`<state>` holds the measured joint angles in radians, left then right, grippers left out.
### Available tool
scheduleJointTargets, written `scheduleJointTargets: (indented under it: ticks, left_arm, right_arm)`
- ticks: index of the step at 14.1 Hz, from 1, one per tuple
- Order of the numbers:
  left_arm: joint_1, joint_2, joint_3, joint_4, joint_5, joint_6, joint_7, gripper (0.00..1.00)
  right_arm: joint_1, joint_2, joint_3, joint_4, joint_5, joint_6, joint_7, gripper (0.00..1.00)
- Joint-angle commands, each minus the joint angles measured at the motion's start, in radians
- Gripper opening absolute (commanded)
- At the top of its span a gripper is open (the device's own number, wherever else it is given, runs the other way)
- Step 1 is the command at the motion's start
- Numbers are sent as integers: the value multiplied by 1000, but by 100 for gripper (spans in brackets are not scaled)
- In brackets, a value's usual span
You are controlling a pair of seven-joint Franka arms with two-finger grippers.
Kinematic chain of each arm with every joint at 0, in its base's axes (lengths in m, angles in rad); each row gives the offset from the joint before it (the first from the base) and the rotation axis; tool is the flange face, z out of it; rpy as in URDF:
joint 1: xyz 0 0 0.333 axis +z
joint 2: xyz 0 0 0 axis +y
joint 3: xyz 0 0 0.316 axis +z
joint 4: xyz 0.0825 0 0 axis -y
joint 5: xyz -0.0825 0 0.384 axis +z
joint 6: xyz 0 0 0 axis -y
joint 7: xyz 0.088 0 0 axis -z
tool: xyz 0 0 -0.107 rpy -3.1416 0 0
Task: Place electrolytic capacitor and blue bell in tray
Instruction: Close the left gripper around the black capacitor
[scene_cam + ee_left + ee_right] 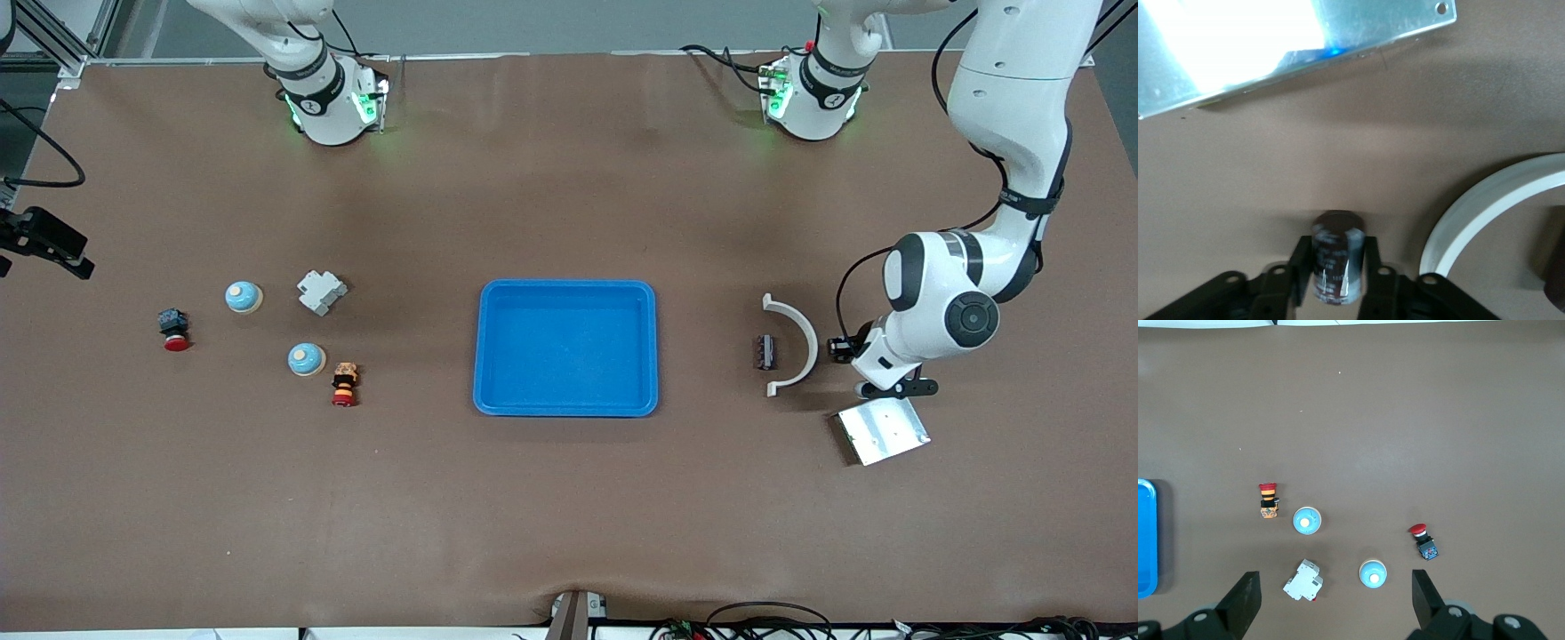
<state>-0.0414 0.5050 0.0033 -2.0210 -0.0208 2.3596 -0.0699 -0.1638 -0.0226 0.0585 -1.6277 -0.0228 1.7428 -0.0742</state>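
Pinching the capacitor [1336, 267] between its black fingers [1300, 270], the left gripper [1336, 280] sits low at the left arm's end of the table, between the white arc [794, 345] and the metal plate [881, 430]. The capacitor is a short dark cylinder with a glossy sleeve and pale print on its side, a flat dark top, standing roughly upright. Only the left wrist view shows it; in the front view the fingers show beside the arm's wrist, but the part can't be made out. That wrist view also catches the plate's bright glare and a corner hole, plus the curve of the arc close by. A small dark block [764, 352] lies inside the arc's curve.

The tray [566, 348], bright blue with rounded corners and a low rim, sits mid-table with nothing in it.

Toward the right arm's end lie two blue bells [242, 296] [306, 359], pale domes with a light button on top, the second nearer the camera. Beside them are a white breaker [321, 292] and two red-capped push buttons [174, 330] [344, 384]. The right gripper [1335, 600] hangs high over this cluster with fingers spread wide, waiting; it shows at the front view's left edge and in the right wrist view, which also catches the tray's edge.
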Motion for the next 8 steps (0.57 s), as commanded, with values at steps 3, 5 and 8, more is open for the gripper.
scheduleJointTargets:
  ticks: [3, 5, 8]
  left_arm:
    - [5, -23, 1, -18, 22, 4, -11, 12]
    - [5, -34, 1, -16, 22, -9, -13, 10]
    - [5, -94, 1, -5, 21, -91, -16, 10]
  right_arm:
    - [-13, -53, 9, -29, 11, 1, 1, 100]
    - [-13, -54, 11, -31, 58, -5, 22, 100]
    - [-11, -54, 14, -29, 64, -12, 43, 100]
